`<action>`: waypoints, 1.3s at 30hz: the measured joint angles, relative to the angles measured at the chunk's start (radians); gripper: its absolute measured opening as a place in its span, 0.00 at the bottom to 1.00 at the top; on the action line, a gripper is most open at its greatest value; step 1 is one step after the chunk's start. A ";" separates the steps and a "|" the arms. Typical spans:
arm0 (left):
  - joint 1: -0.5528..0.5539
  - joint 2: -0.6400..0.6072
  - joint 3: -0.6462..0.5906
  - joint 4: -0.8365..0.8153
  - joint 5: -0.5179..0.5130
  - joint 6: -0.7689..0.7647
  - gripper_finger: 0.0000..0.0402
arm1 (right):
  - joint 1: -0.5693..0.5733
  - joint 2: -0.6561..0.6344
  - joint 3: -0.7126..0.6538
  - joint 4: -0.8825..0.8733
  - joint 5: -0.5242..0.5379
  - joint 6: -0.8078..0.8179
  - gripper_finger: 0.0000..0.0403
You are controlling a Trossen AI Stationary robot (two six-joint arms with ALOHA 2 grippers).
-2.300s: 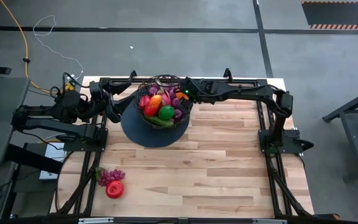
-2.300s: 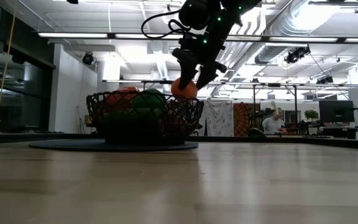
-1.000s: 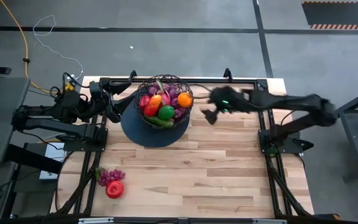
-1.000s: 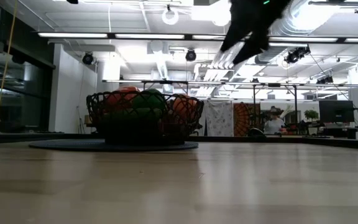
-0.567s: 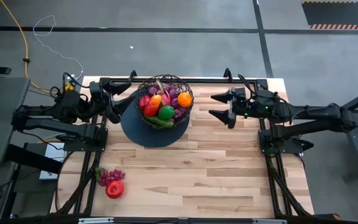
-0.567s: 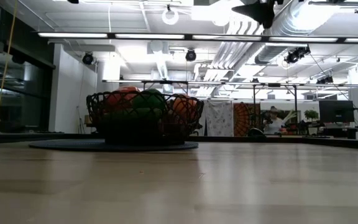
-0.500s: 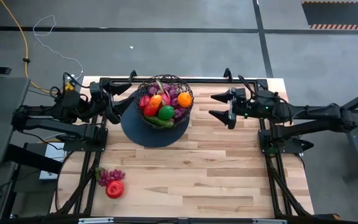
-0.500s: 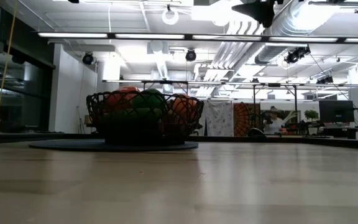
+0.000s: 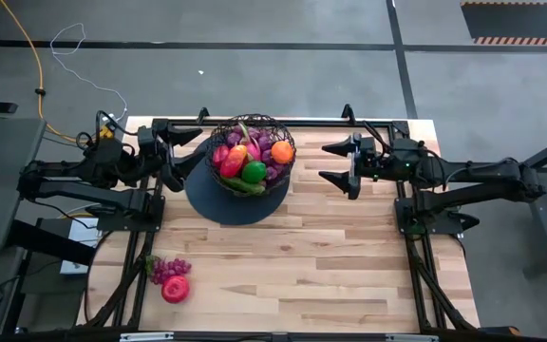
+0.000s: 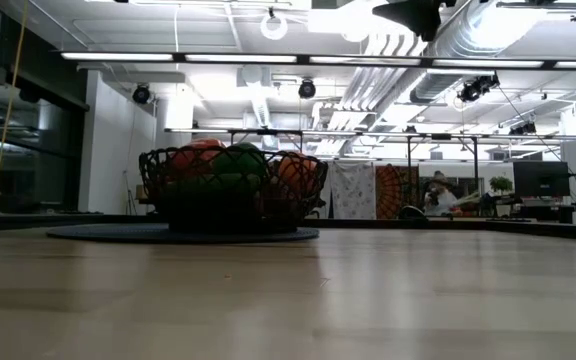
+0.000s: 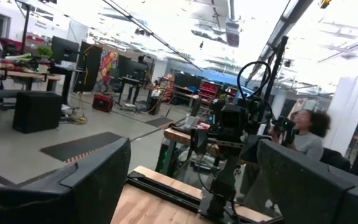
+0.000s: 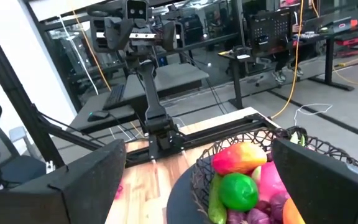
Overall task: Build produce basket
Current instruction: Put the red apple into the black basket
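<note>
The black wire basket [image 9: 251, 157] stands on a flat dark disc [image 9: 237, 198] at the far middle of the table. It holds an orange [image 9: 282, 152], a green round fruit [image 9: 253, 172], a cucumber, red and pink fruits. In the low view the basket [image 10: 233, 190] shows full. A bunch of grapes [image 9: 167, 269] and a red fruit [image 9: 174, 289] lie on the table near its near-left corner. My right gripper [image 9: 338, 164] hangs open and empty, raised, right of the basket; its wrist view looks at the basket [image 12: 260, 177]. My left gripper [image 9: 180, 152] waits open, left of the basket.
Bare wood spreads across the middle, near and right parts of the table [image 9: 330, 256]. Black frame rails run along the far edge [image 9: 330, 122] and both sides. A person [image 11: 306, 140] sits in the room beyond the table.
My right gripper has left the orange in the basket, drawn back from it toward the table's right edge and risen to the top of the low view. For the last half second it has kept still. The basket and fruits have not moved.
</note>
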 joint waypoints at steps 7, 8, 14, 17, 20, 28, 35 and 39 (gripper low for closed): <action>0.000 0.000 0.000 0.000 0.000 -0.038 0.85 | 0.000 0.000 0.000 0.000 0.000 0.010 0.97; 0.000 0.001 0.000 0.000 0.000 -0.061 0.85 | 0.000 0.000 0.000 0.000 0.000 0.010 0.97; -0.001 0.075 0.042 -0.080 0.088 -0.264 0.85 | 0.000 0.000 0.000 0.000 0.000 0.018 0.97; -0.021 0.169 0.130 -0.259 0.184 -0.330 0.85 | 0.000 0.000 0.001 -0.001 0.000 0.053 0.97; -0.071 0.287 0.252 -0.529 0.292 -0.398 0.85 | 0.000 0.000 0.001 -0.007 0.000 0.066 0.97; -0.362 0.563 0.444 -1.097 0.526 -0.615 0.85 | 0.000 0.001 0.001 -0.094 0.000 0.072 0.97; -0.719 0.711 0.416 -1.124 0.405 -0.758 0.85 | -0.001 0.001 0.001 -0.136 0.003 0.079 0.97; -0.876 0.803 0.406 -1.128 0.277 -0.828 0.85 | -0.001 0.001 0.001 -0.138 0.004 0.077 0.97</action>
